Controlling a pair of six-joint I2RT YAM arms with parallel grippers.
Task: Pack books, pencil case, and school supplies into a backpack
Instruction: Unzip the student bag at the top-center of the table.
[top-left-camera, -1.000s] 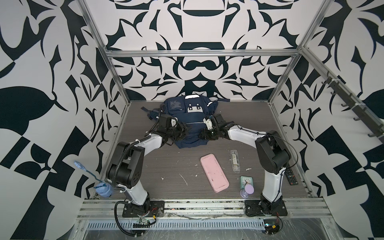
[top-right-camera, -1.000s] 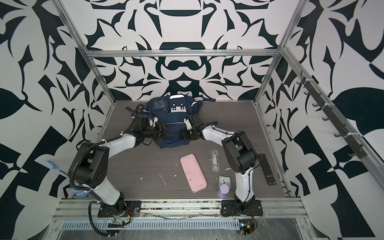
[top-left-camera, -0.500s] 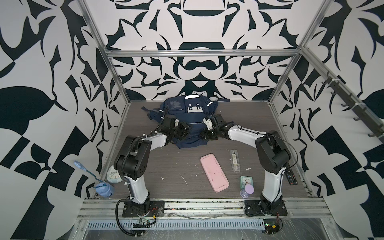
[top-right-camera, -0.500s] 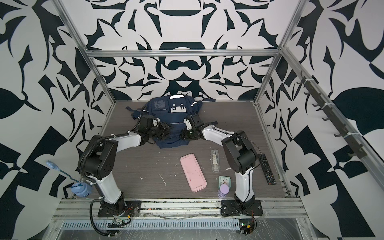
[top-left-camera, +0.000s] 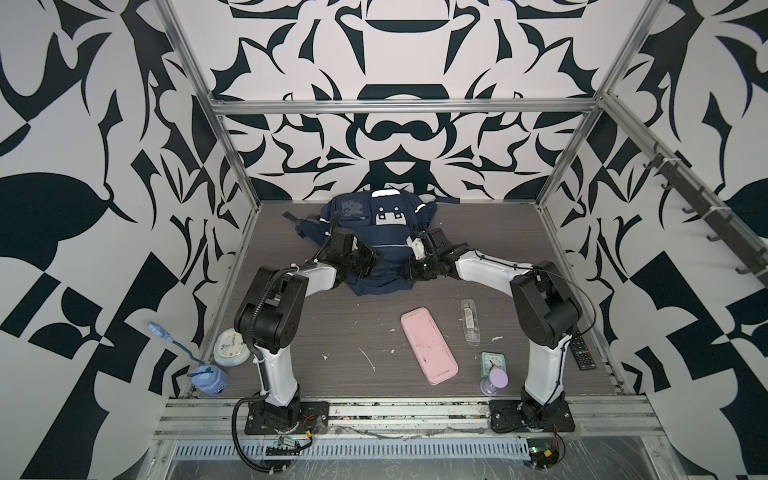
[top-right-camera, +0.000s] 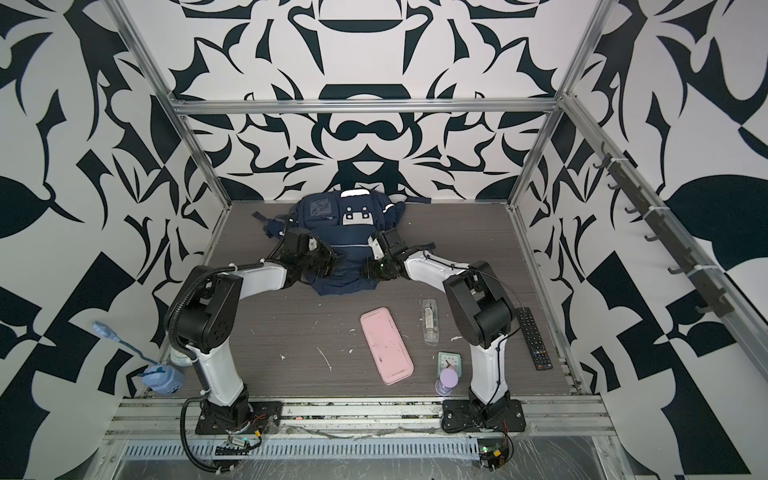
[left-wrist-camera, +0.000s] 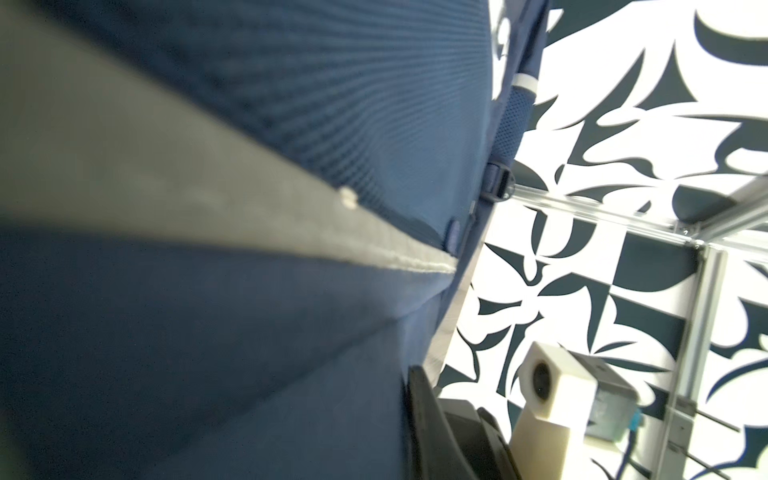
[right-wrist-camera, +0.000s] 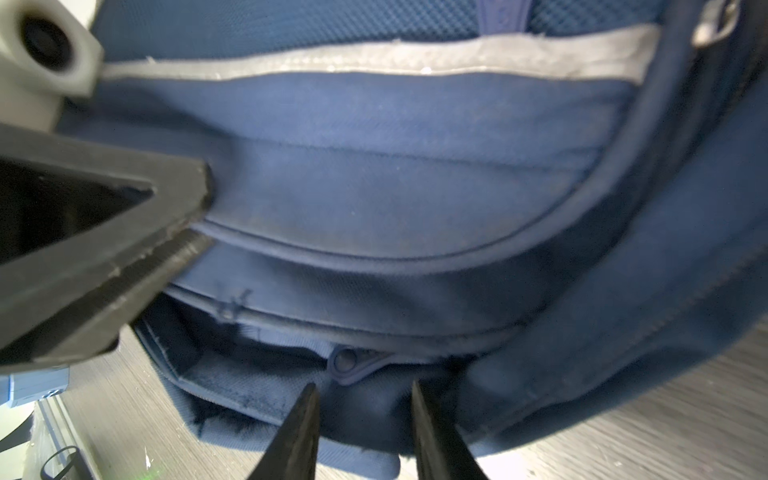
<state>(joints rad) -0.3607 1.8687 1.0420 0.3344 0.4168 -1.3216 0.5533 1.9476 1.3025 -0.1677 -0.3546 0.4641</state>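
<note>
At twelve o'clock on the table (top-left-camera: 332, 324), against the far wall, the backpack (top-left-camera: 384, 232) lies flat with its mouth end toward the arms. Both grippers sit at that near edge. The left gripper (right-wrist-camera: 195, 232) comes in from about eight o'clock of the pack, its fingers pressed together on a fold of the pack's piped rim. The right gripper (right-wrist-camera: 363, 415) comes in from about four o'clock. Its fingers stand a narrow way apart with nothing clamped, and the tips point at a small round pull tab (right-wrist-camera: 345, 360) just ahead of them.

I judge the step in hand to be opening the pack's mouth — one side pinned, the other reaching for the zip. The next move calls for the right tips to close squarely on that tab and draw it along the seam while the left grip resists. A skewed pinch would probably catch loose fabric instead.

As for contents, the right wrist view shows a dark slit under the rim with navy lining, and nothing can be made out inside. The books are not visible anywhere, so whether they are already packed I cannot tell. Both other items wait outside the pack. The pencil case (top-left-camera: 429, 345) lies at about five o'clock from the table's middle. The school supplies (top-left-camera: 470, 320) packet lies just beside it, toward four o'clock — apart, not touching.
</note>
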